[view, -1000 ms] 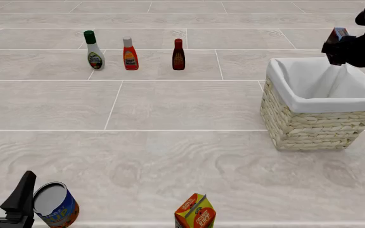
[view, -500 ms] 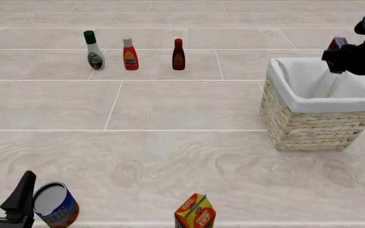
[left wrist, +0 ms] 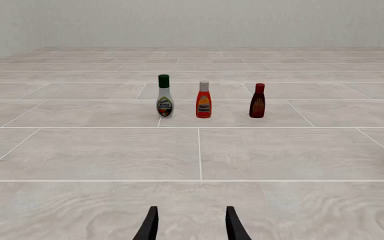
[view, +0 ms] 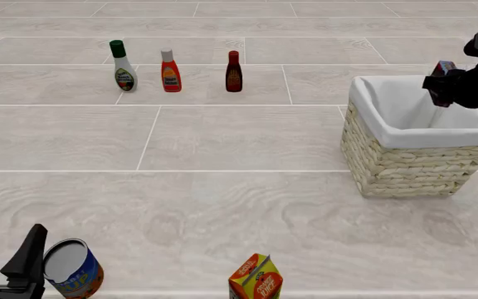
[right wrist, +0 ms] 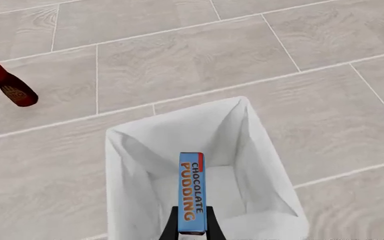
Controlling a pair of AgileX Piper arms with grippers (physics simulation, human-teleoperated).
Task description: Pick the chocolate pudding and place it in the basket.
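Chocolate pudding lifted, pinched in right gripper above basket; release remaining. Left gripper spread, idle.

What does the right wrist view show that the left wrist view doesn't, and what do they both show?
Only the right wrist view: the chocolate pudding gripped in the right claw, held above the basket's open white lining.

Only the left wrist view: the white bottle with the green cap, the red-orange bottle, and the open left claw holding nothing.

Both: the dark red bottle and the basket, though the left wrist view catches only a sliver of it at the frame's edge.
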